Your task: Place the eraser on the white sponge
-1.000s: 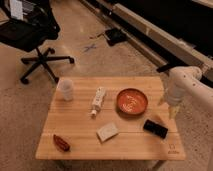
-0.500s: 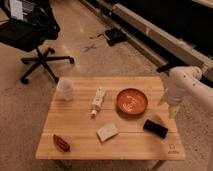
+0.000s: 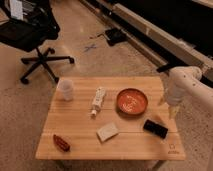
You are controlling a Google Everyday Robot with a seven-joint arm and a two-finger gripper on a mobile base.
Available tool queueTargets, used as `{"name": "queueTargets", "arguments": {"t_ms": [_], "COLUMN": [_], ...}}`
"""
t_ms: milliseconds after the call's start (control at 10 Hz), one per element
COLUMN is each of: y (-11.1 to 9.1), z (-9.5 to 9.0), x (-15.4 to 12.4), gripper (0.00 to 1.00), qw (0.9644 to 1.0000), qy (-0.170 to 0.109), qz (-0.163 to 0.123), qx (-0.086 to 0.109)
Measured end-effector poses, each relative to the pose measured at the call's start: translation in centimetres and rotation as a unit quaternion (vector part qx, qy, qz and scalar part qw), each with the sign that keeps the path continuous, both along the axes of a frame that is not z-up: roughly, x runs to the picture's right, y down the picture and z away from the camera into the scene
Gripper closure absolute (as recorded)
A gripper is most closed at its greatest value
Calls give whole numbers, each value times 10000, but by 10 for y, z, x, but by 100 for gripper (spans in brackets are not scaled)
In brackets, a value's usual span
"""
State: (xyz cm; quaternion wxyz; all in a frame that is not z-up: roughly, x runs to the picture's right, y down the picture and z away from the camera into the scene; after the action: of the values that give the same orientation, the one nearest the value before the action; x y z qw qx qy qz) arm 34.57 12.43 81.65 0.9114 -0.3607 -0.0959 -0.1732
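Note:
The eraser (image 3: 155, 128) is a flat black block lying near the right front of the wooden table (image 3: 80, 145). The white sponge (image 3: 107, 132) is a beige block at the table's front middle, to the left of the eraser and apart from it. My gripper (image 3: 167, 106) hangs from the white arm at the table's right edge, just above and to the right of the eraser, not touching it.
An orange bowl (image 3: 132, 101) stands behind the eraser. A long white tube (image 3: 98, 100) lies mid-table, a white cup (image 3: 65, 89) at the back left, a dark red oblong object (image 3: 61, 142) at the front left. An office chair (image 3: 35, 35) stands behind the table.

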Motion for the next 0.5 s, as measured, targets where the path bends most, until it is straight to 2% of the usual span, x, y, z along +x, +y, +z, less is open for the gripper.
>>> {"name": "queueTargets", "arguments": {"t_ms": [300,500], "y": [30,34], "z": [17,21], "x": [-1,1], "gripper": [38,38], "qw": [9997,9994], "qy": [99,138], "qz": [-132,-189], "qx": [-186,-251]}}
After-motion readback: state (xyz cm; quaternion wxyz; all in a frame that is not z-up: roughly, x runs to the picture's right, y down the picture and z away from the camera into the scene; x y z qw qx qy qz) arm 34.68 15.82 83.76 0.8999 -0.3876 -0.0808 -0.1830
